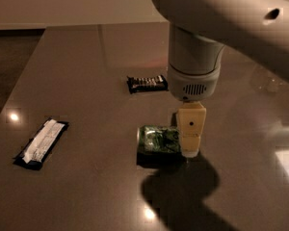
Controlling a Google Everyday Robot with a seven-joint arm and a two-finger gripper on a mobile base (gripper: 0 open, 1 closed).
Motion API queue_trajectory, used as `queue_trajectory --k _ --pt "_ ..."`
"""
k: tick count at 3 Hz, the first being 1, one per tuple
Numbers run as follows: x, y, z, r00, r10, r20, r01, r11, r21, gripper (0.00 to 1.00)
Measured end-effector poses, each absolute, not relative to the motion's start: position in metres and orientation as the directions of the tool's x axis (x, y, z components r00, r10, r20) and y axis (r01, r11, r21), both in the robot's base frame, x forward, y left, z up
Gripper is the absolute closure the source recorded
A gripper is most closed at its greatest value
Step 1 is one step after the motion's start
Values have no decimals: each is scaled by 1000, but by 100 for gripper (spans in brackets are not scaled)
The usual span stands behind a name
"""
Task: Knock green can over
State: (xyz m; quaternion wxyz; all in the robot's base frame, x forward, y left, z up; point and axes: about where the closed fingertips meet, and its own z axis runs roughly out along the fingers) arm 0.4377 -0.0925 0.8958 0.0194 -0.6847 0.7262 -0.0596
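Your desk (86,66) fills nearly the whole view: its far edge runs well behind the claw, and its left edge slants away far to the claw's left in the view, with dark floor beyond it. The arm (231,18) comes in from the upper right, and its thick wrist hangs straight above the claw (190,150), whose tip is above the surface. You cannot tell how far the claw is open, and it does not appear to hold anything. A wide stretch of bare desk lies open to the claw's left and in front of it, where only the arm's shadow falls. Far out to its left, near the slanting edge, you have a long dark wrapper with a white middle (41,143), lying flat. The green can (158,139) lies on its side directly to the claw's left, touching it or very nearly so. Behind the claw and slightly left, apart from the can, sits a small dark wrapper (147,83), also flat.
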Motion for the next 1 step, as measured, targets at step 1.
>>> queue_trajectory --k 1 --pt "438 -92 896 -62 -997 53 -992 55 -113 0"
